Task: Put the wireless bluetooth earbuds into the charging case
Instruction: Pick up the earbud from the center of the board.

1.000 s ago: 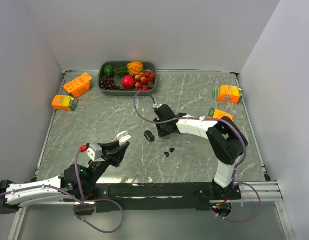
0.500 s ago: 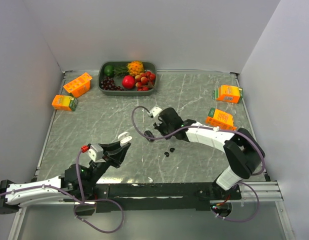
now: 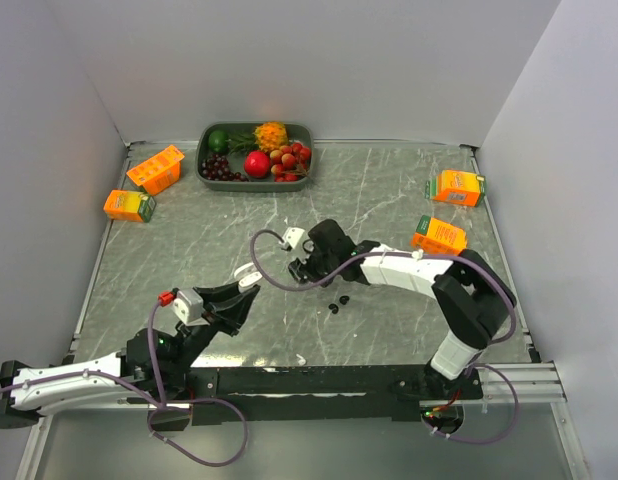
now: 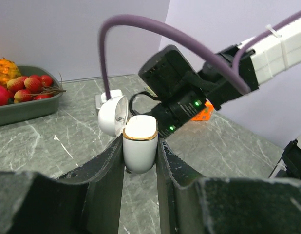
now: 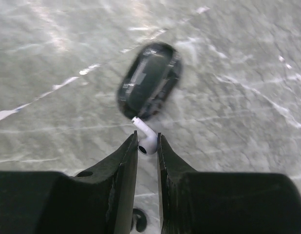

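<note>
white earbud (image 5: 145, 138) pinched by right fingers (image 5: 125, 168), open case (image 4: 140, 146) in left fingers (image 4: 107, 171)

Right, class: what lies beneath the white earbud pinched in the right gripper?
Beneath the white earbud, a dark glossy oval object lies on the marbled table, blurred. The right gripper covers the bud's sides.
</note>
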You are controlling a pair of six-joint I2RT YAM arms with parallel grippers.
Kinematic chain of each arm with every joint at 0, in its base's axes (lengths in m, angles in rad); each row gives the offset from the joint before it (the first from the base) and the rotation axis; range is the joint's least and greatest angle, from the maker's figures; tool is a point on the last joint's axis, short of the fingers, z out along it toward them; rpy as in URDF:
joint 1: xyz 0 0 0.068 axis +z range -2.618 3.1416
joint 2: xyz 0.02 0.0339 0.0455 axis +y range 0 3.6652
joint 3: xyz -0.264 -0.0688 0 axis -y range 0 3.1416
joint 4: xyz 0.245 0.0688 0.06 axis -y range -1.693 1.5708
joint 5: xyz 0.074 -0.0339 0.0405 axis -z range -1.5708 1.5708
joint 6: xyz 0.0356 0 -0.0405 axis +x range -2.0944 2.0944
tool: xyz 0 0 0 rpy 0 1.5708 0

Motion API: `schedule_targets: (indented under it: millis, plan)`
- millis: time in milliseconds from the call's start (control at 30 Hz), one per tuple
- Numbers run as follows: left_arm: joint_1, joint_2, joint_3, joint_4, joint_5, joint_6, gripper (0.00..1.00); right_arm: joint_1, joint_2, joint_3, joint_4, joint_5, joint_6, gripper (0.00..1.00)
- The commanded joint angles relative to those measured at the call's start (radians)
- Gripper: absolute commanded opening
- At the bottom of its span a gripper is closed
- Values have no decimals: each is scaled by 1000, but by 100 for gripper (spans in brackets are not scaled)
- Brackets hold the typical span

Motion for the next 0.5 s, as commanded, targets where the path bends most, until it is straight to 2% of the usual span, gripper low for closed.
schedule_targets:
  millis: [0, 167, 267, 467]
  plan:
    - [-5, -22, 19, 50, 14, 9, 1, 45, -130, -105, 106, -90, -28, 0]
    - [-5, -38, 13, 63, -12, 6, 1, 94, -207, -217, 177, -99, -48, 0]
    - [-5, -47, 2, 80, -96, -17, 1, 117, -204, -252, 187, -116, -48, 0]
    - [-4, -39, 7, 113, -440, -72, 1, 161, -185, -301, 276, -139, -77, 0]
